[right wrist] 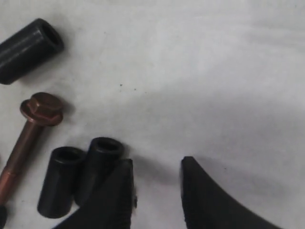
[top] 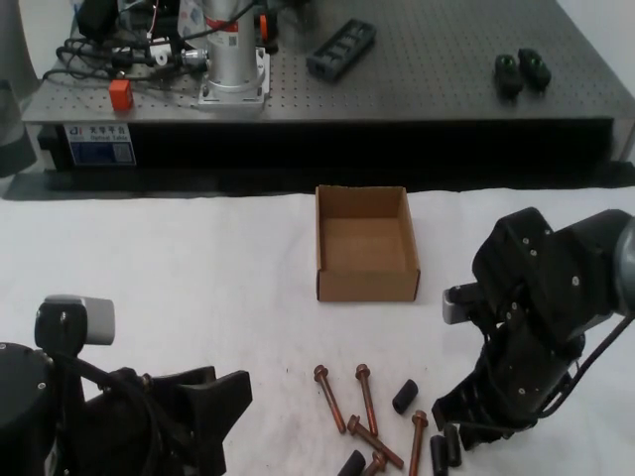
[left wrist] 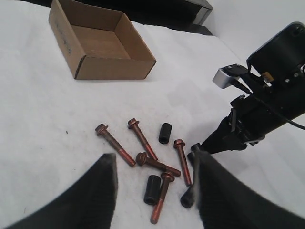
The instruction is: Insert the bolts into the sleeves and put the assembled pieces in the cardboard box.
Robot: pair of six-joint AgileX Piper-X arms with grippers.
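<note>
Several copper bolts (top: 366, 397) (left wrist: 142, 138) and black sleeves (top: 404, 397) (left wrist: 165, 133) lie loose on the white cloth in front of the cardboard box (top: 365, 243) (left wrist: 102, 47), which holds nothing. My right gripper (right wrist: 156, 164) (top: 451, 416) is low over the cloth at the right end of the pile. It is open by a narrow gap with nothing between the fingers. Two sleeves (right wrist: 102, 160) lie side by side against one finger (right wrist: 119, 191), with a bolt (right wrist: 33, 121) beside them. My left gripper (left wrist: 153, 157) (top: 233, 389) is open, above and short of the pile.
Behind the cloth stands a perforated metal bench (top: 427, 69) with a black block (top: 340, 48), cables and an orange part (top: 120, 94). Bare white cloth (top: 179, 288) stretches left of the box and between the box and the pile.
</note>
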